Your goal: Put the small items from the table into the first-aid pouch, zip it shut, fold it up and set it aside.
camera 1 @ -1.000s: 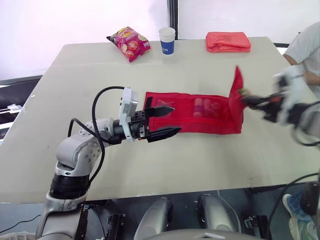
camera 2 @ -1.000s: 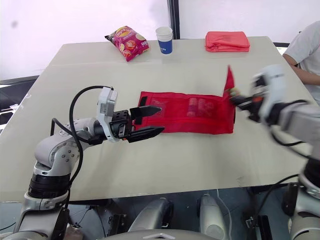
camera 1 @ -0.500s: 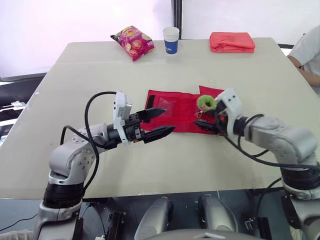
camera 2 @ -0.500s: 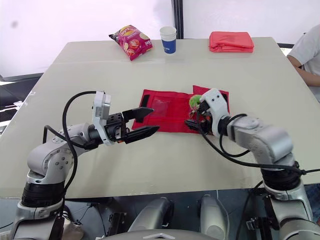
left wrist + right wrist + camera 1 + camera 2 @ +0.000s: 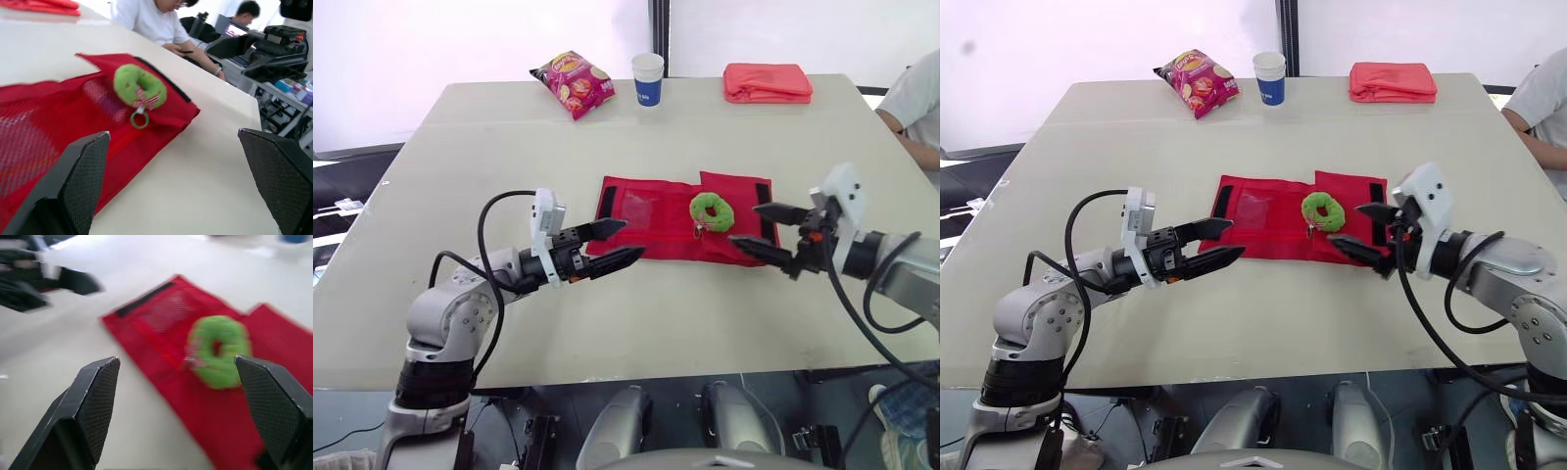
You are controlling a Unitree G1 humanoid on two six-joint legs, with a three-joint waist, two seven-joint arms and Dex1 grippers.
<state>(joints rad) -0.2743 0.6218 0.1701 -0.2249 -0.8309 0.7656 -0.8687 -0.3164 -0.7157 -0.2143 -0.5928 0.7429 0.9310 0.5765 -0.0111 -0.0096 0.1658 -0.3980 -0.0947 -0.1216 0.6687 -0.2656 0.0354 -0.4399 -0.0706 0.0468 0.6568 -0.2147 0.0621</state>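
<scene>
Pouch [image 5: 651, 223]: red fabric with mesh panels and black-trimmed ends, lying flat near the middle of the table [image 5: 607, 323]. Its right-hand panel appears to be folded in over the middle section.

Green ring toy [image 5: 711, 208]: a plush ring with a small loop attached, resting on top of the pouch at the fold rather than inside a pocket.

Left gripper [image 5: 631, 239]: fingers spread apart and empty, hovering at the pouch's left end, with the tips just over its near-left corner.

Right gripper [image 5: 1346, 225]: fingers likewise spread and empty, hovering over the pouch's right end.

Handling assessment: the pouch looks light, thin and limp. Lifted by one edge it will likely drape and sag rather than hold its shape. The trimmed end edges or a corner of the folded panel seem the soundest places to pinch. The mesh may snag a fingertip. The toy looks soft, light and squashable, so a pinch across its padded ring should hold without damage. The loop is a poor target.

Labels: a snack bag [image 5: 572, 83] at the far edge carries a round logo, but its lettering is too small to read. A cup [image 5: 648, 78] and a folded red cloth [image 5: 768, 81] show no legible writing, nor does the pouch.
</scene>
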